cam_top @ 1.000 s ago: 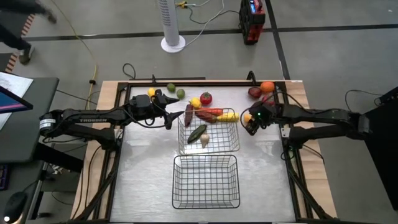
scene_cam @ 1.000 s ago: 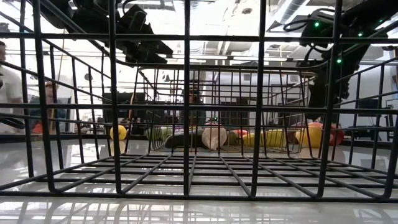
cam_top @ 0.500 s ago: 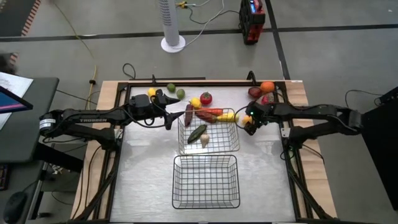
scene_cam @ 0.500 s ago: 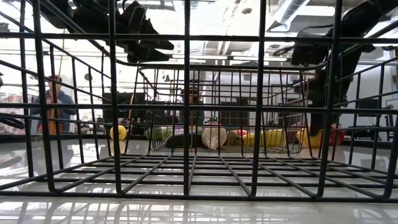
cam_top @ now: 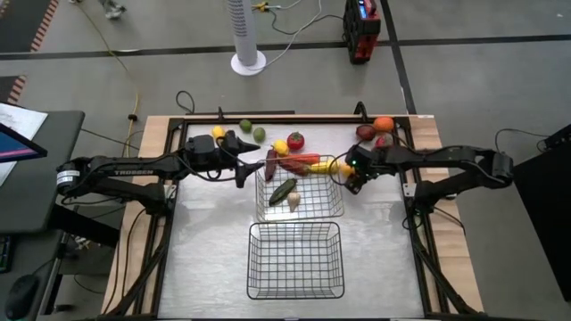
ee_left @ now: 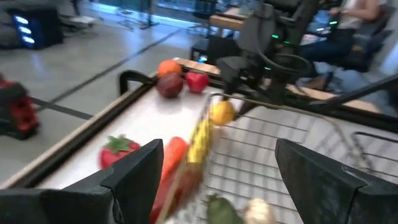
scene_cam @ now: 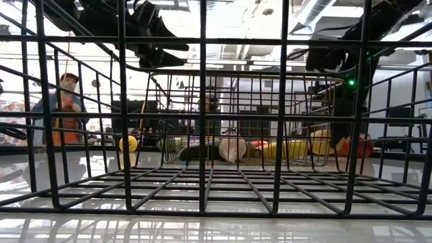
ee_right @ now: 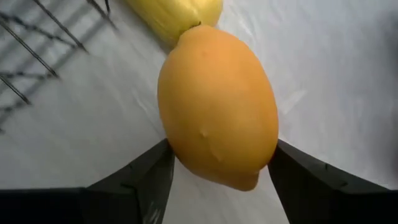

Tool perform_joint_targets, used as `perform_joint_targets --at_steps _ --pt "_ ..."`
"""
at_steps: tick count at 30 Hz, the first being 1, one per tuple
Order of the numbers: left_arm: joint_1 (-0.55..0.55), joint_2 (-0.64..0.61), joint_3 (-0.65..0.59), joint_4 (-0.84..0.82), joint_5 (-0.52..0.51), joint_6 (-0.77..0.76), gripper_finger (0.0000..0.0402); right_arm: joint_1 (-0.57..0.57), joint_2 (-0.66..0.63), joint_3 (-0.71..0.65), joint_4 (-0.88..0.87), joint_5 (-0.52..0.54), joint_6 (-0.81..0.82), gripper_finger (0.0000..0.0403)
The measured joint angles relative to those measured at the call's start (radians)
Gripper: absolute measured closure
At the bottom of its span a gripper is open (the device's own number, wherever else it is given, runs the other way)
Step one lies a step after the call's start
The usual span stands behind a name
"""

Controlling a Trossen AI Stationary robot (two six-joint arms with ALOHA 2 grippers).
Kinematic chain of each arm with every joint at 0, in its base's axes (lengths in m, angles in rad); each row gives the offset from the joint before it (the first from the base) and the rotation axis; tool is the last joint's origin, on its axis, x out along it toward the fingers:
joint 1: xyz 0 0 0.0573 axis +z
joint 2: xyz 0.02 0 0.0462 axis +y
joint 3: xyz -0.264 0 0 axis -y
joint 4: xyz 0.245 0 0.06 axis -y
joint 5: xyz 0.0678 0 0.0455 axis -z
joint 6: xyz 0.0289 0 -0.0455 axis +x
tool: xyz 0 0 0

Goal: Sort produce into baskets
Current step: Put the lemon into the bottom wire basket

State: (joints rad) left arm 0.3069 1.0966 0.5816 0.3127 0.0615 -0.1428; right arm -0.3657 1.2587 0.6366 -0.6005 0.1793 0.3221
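My right gripper (cam_top: 350,169) is shut on a yellow lemon (ee_right: 217,106) beside the right wall of the far basket (cam_top: 343,201). That black wire basket holds a corn cob (cam_top: 323,166), a red pepper (cam_top: 300,160), a dark eggplant (cam_top: 270,165), a cucumber (cam_top: 284,190) and garlic (cam_top: 294,202). My left gripper (cam_top: 252,161) is open and empty above the far basket's left wall. The near basket (cam_top: 296,283) holds nothing. Loose pieces lie on the table behind the far basket: limes (cam_top: 259,135), lemons (cam_top: 280,147), a tomato (cam_top: 295,140), an apple (cam_top: 365,133) and an orange (cam_top: 383,124). My right gripper pinches the lemon across its middle, one finger (ee_right: 134,183) on each long side (ee_right: 174,146). The fingers come from the table's right side, slanting down. The lemon's far end lies close to the corn's tip (ee_right: 186,18). Whether the lemon rests on the table, I cannot tell.
The table's raised black frame (cam_top: 268,116) runs along the far edge. A bare stretch of table lies left of both baskets (cam_top: 210,241) and right of the near one. A person stands in the room beyond the table (scene_cam: 64,108).
My right gripper has come down a little and closed on the lemon beside the far basket's right wall. My left gripper has kept still.
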Motion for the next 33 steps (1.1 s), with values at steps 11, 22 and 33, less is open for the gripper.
perform_joint_targets --at_steps 11,22,33 --pt "-0.029 0.000 0.000 -0.016 0.039 0.018 0.0105 -0.010 -0.003 0.240 -0.153 0.037 -0.011 0.0133" --pt "-0.029 0.000 0.001 -0.060 0.037 0.026 0.0105 0.064 -0.009 0.487 -0.357 0.054 -0.050 0.0133" --pt "-0.029 0.000 0.001 -0.062 0.029 0.025 0.0105 0.486 0.005 0.512 -0.020 -0.223 -0.062 0.0133"
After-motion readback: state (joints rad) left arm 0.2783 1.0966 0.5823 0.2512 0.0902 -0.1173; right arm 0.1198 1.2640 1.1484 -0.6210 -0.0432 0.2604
